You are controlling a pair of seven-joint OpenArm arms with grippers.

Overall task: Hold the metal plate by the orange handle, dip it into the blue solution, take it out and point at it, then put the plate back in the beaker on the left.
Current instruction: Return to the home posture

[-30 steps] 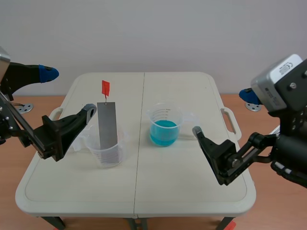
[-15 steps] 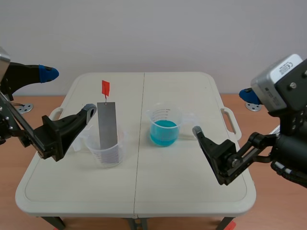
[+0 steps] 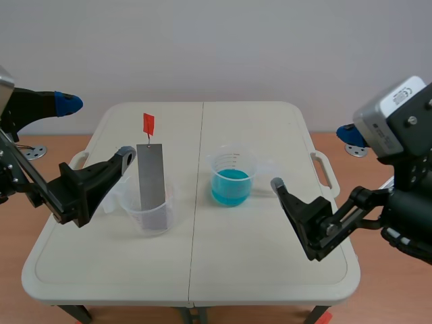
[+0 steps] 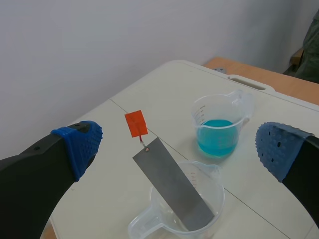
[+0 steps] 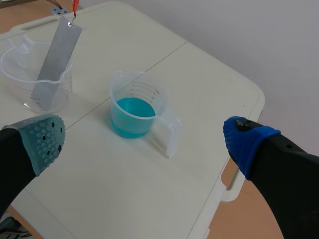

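We are looking first at the metal plate (image 3: 151, 177), which is standing on end in the clear beaker (image 3: 154, 217) at the left, its lower end sitting inside and its upper part leaning on the rim and rising well above it. The orange handle (image 3: 148, 123) is sticking up from the top edge, hanging on by what seems a thin wire link (image 4: 142, 145).

We are judging the plate to be thin, stiff and smooth, and fairly light, so it is likely to swing under the handle once lifted. The handle itself is looking small and flat. We are thinking the hold should go squarely on that tag, since the bare metal would be slippery. The beaker is also looking light enough to tip if the plate drags on its rim.

To the right, apart from it, a second beaker (image 3: 250, 164) is holding the blue solution (image 3: 231, 185).

The left claw (image 3: 96, 128) is hovering beside the plate with its fingers spread wide, gripping nothing. The right claw (image 3: 314, 157) is hanging near the blue beaker, likewise wide and empty.

Both beakers are resting on the pale surface (image 3: 256, 256).
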